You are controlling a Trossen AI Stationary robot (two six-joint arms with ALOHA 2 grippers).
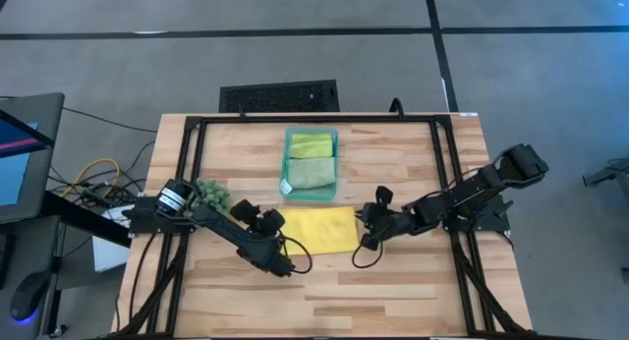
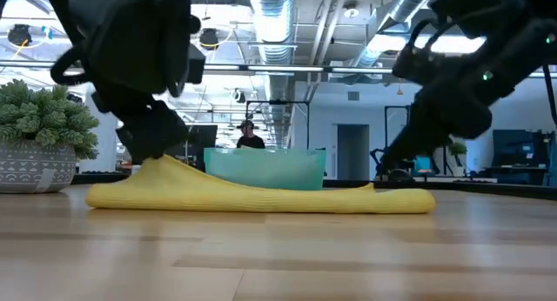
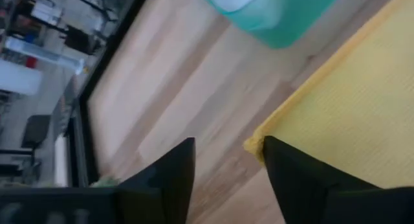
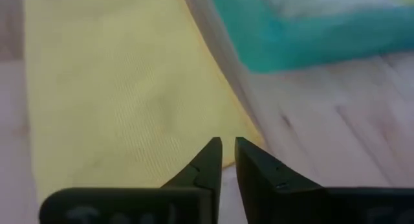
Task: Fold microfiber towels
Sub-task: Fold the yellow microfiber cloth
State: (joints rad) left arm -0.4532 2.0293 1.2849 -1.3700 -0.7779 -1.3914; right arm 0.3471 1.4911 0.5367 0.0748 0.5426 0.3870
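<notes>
A yellow rectangular microfiber towel (image 1: 316,230) lies on the wooden table (image 1: 393,291) with its left end raised, at six o'clock from the teal plastic tray (image 1: 336,168). Left gripper (image 3: 226,175) jaws stand open at its corner; right gripper (image 4: 228,160) jaws nearly closed, empty.

towel (image 1: 319,229) before tray (image 1: 336,163), between arms

one yellow towel (image 1: 316,229), one teal tray (image 1: 312,164), one plant (image 1: 212,193).

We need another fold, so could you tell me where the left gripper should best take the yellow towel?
Probably the yellow towel's corner just ahead of the open left gripper. The towel's left end stands up off the table, so more than its thin edge can be pinched, coming in low from the left.
</notes>
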